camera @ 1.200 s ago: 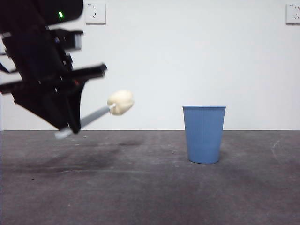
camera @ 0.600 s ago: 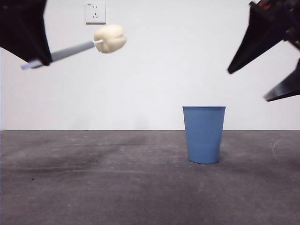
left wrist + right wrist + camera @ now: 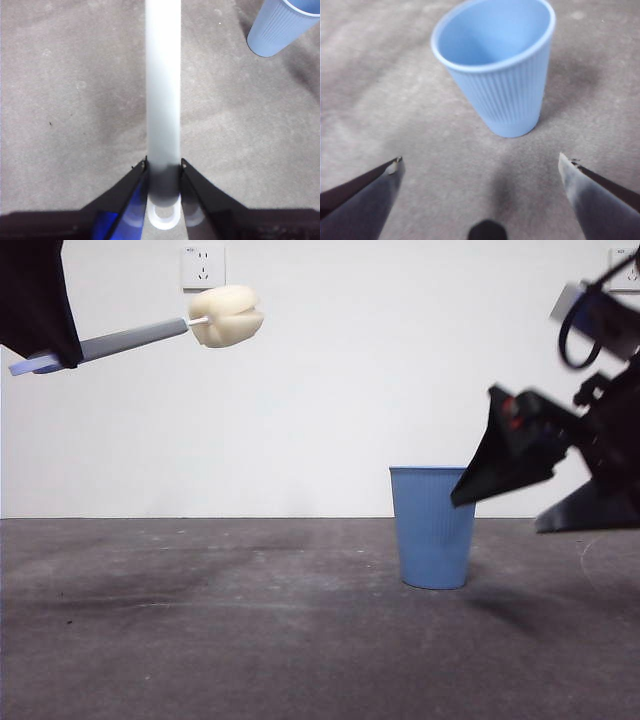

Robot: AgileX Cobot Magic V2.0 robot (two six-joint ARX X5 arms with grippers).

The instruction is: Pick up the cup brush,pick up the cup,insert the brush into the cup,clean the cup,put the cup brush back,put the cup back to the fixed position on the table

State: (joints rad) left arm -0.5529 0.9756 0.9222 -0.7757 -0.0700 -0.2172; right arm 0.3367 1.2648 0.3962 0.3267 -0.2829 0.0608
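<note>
Left gripper [image 3: 164, 167]: jaws pinching cup brush [image 3: 163, 85] handle near white looped end; held high above table [image 3: 250, 640], handle near level, sponge head [image 3: 226, 316] far end, pointing toward cup.
Right gripper [image 3: 480, 167]: jaws spread wide, empty, low over table, just short of cup [image 3: 497, 65].
Cup: upright on table, ahead of right gripper, untouched.

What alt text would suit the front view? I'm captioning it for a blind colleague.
A blue ribbed cup stands upright on a dark grey table as the right gripper, jaws wide open, nears it from the side. High at the other side, the left gripper holds the cup brush in the air, sponge head pointing inward.
</note>
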